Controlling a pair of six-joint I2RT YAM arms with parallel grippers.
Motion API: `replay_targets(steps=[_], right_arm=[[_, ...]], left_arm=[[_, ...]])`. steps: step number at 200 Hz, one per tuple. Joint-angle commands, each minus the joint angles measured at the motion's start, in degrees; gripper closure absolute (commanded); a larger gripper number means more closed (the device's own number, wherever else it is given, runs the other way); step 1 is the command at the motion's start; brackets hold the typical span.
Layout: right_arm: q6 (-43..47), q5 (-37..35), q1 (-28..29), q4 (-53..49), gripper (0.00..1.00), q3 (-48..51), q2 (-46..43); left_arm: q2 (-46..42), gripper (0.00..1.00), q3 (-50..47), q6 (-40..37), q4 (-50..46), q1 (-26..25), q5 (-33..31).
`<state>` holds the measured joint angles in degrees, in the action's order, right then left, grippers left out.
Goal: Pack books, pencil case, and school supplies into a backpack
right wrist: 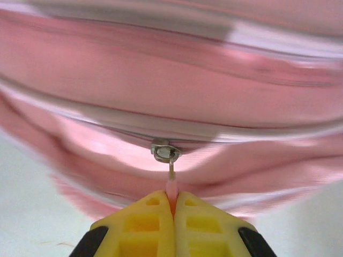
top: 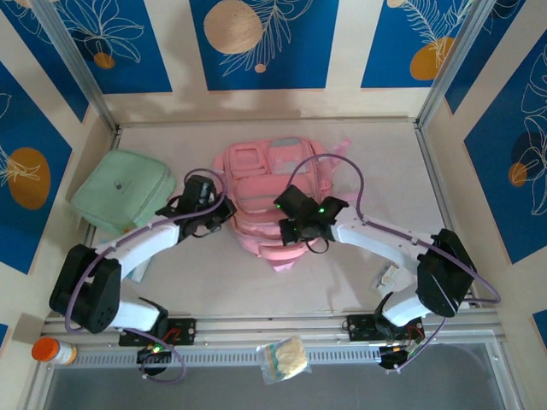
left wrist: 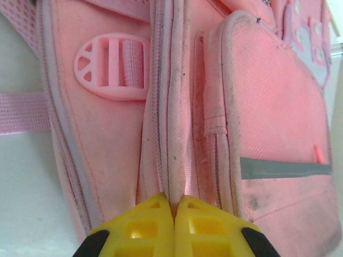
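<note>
Two grippers meet on the pink backpack (top: 256, 184), which lies flat at the centre of the top view. The left gripper (left wrist: 174, 206), jaws together, pinches a pale seam ridge (left wrist: 174, 134) that runs straight up the left-wrist frame. The right gripper (right wrist: 171, 202) is clamped on the pink zip pull (right wrist: 171, 188), with the metal slider (right wrist: 165, 150) just above its fingertips; the zip line crosses that frame left to right, so the coming pull probably runs sideways.

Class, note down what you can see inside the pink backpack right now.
Its inside is hidden: the outer pink fabric of the backpack covers it. The left end effector pinches a seam fold, and the right end effector grips the zip pull. Any contents cannot be seen.
</note>
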<state>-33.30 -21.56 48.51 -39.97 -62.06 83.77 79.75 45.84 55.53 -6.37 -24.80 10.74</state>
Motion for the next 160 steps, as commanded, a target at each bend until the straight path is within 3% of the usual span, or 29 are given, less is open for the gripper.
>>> replay_targets(steps=[1,33,57,65,83,96,138,160], right_arm=[[3.58,-0.15,0.43,-4.00,1.00,-0.20,-1.42],[2.95,7.28,4.74,2.42,1.00,-6.19,3.87],[2.04,6.54,5.54,3.50,1.00,-9.92,8.88],[1.77,5.96,5.43,3.25,1.00,-10.60,9.90],[1.70,5.25,5.45,3.33,1.00,-10.32,10.76],[1.36,5.41,5.32,4.52,1.00,-8.72,10.30],[-0.94,5.74,4.94,6.84,1.00,-5.66,8.86],[-0.77,6.32,5.09,8.80,1.00,-4.09,7.82]], left_arm=[[2.92,1.00,6.90,-10.29,-4.86,2.54,2.04],[7.89,1.00,12.38,-11.13,-3.38,4.63,4.16],[9.60,1.00,15.36,-12.13,-4.83,6.10,5.46],[9.09,0.87,15.30,-12.43,-5.27,6.38,5.99],[5.60,0.71,12.89,-11.67,-2.17,5.02,10.27],[2.33,0.59,11.03,-10.58,-2.15,2.73,9.47],[-5.30,0.56,-0.50,3.82,9.13,-2.07,6.51],[-7.38,0.55,-5.23,11.25,15.51,-7.65,0.51]])
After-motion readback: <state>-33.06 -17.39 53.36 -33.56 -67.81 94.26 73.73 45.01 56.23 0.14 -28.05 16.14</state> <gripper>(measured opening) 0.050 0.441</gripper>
